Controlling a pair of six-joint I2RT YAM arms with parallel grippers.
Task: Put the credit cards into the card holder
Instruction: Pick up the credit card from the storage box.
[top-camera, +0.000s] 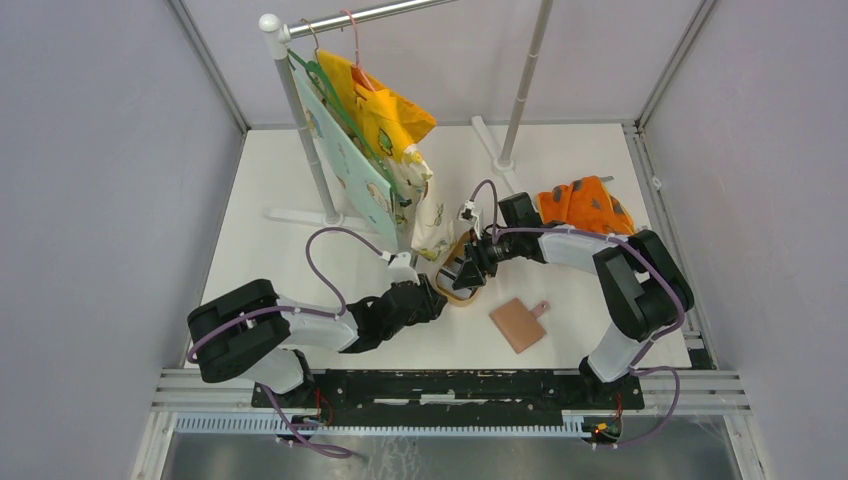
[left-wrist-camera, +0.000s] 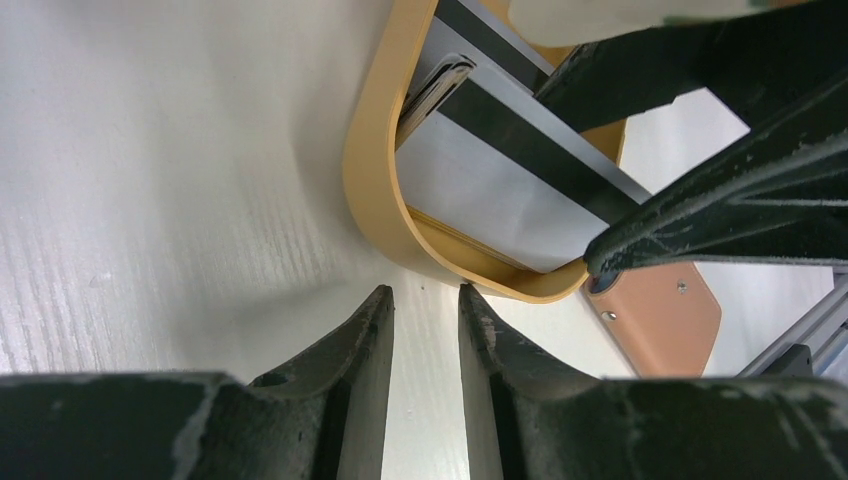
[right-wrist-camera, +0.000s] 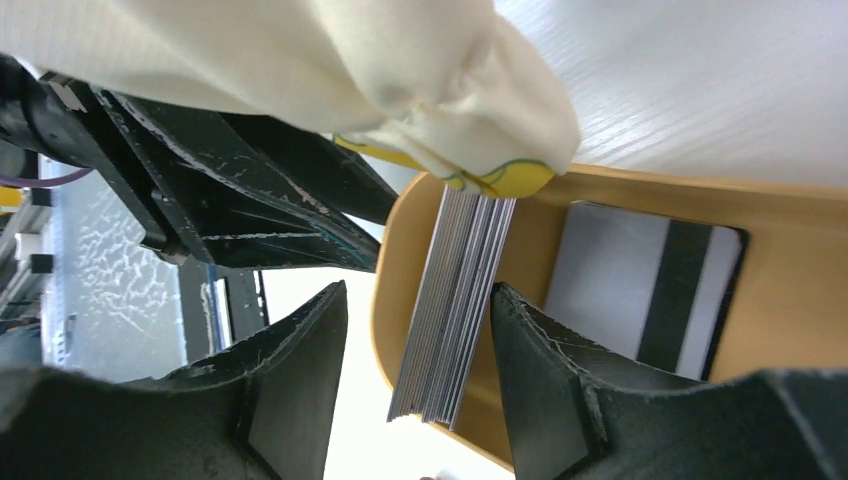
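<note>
Cards (right-wrist-camera: 455, 310) stand on edge as a thick stack inside the tan oval dish (right-wrist-camera: 800, 210), leaning against its curved wall, and one more card (right-wrist-camera: 640, 290) with a dark stripe lies flat on the dish floor just beside them. The dish sits near the middle of the table (top-camera: 300, 180), under the hem of a pale garment (right-wrist-camera: 380, 80) that hangs from the clothes rack (top-camera: 300, 130) and drapes over the top of the stack

The right gripper (right-wrist-camera: 418, 295) reaches into the dish from the right edge side, its jaws set fairly wide and straddling the stack. One finger is close against the cards, while the other stands outside the dish rim with a clear gap, so the stack is not clamped

The left gripper (left-wrist-camera: 427, 295) rests low over the bare table just outside the dish rim on the near-left side. Its jaws are narrow, a thin slot between them, and nothing is in that slot

The card holder (top-camera: 518, 324) lies flat on the table towards the near edge, to the right of the dish and apart from it, its strap tab pointing towards the right edge. Neither gripper touches it

An orange patterned cloth (top-camera: 585, 205) lies bunched by the right edge, behind the right arm
</note>
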